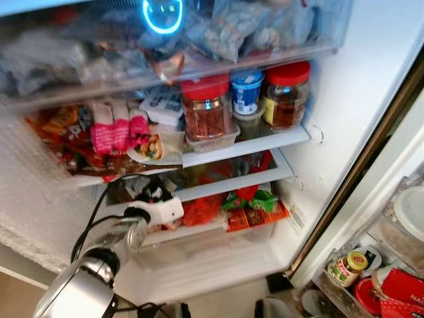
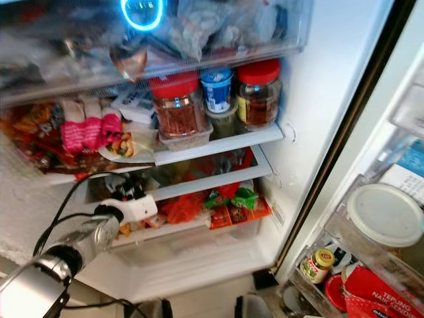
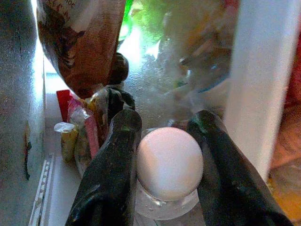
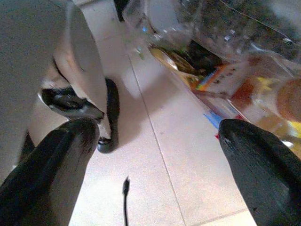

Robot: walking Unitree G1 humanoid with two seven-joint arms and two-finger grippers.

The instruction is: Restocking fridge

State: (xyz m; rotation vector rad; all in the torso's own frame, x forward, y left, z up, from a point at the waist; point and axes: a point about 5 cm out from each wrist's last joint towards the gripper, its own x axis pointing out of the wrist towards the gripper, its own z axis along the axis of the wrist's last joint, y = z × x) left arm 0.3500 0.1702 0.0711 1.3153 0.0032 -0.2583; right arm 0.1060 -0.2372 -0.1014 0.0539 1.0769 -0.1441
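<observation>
A red packet in the door rack, well apart from the jaws, is showing what seems to read "TEPUNG NAIK SENDIRI"; other labels are blurring beyond reading.

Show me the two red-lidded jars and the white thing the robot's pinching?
Left jar [image 1: 207, 114], left eye view: glass body.
Right jar [image 1: 286, 99], left eye view: glass body.
White cap [image 3: 169, 162], left wrist view: rounded top, between the left gripper's fingers [image 3: 110, 183].

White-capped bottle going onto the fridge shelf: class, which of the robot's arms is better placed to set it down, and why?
Left. The left gripper already holds the white-capped bottle inside the fridge; the right gripper hangs open above the floor.
</observation>
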